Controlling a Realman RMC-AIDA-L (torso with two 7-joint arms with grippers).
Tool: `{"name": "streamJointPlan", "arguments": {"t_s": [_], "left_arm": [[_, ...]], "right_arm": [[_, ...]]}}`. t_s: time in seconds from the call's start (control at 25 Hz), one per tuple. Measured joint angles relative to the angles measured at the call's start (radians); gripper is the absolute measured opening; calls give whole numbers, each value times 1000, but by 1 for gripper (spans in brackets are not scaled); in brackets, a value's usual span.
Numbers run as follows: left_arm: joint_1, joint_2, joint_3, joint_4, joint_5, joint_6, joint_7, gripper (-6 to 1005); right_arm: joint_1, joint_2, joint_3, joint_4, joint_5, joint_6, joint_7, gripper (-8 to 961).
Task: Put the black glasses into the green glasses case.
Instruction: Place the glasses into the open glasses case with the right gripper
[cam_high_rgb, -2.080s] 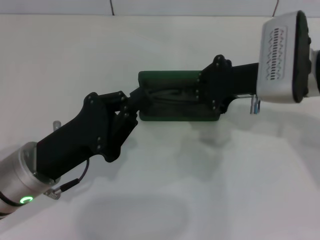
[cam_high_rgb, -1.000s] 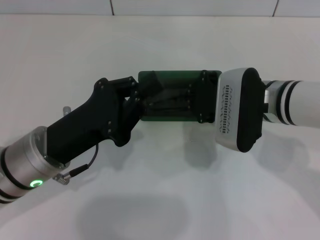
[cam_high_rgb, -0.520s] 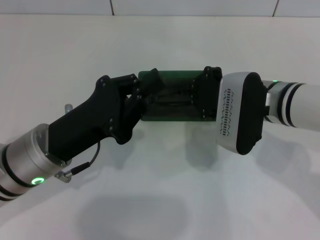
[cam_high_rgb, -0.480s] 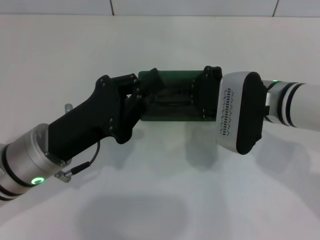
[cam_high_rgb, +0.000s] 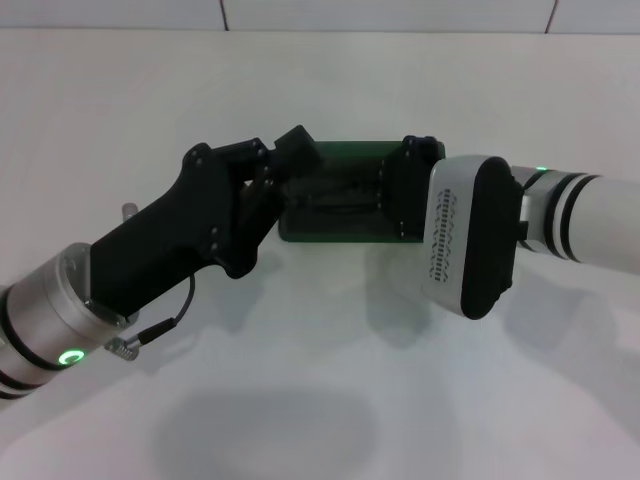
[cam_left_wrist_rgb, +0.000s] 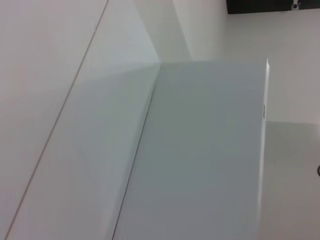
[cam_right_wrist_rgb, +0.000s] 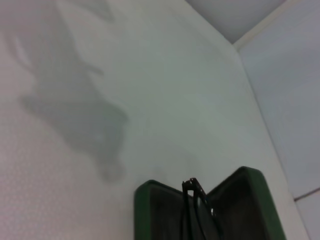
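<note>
While the green glasses case (cam_high_rgb: 345, 200) lies open, long axis 9-to-3, the black glasses (cam_right_wrist_rgb: 197, 210) are seen inside — left end effector (cam_high_rgb: 285, 180) high above 9, right end effector (cam_high_rgb: 405, 190) at 3; neither grip can be told.

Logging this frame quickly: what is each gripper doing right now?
Left gripper: high above the green glasses case's left end; grip cannot be told.
Right gripper: at the case's right end; cannot be told.
</note>
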Motion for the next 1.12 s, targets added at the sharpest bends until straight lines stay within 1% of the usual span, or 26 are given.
{"name": "streamJointPlan", "arguments": {"t_s": [0.52,1.12], "left_arm": [[-5,-1,-1,-4,0,-1,5,27],[2,-1,-1,-5,4,-2,6,27]], "right_arm": [[5,0,-11,19,9,21,0,61],[-3,0,-21,10,15,24,26,75]]}}
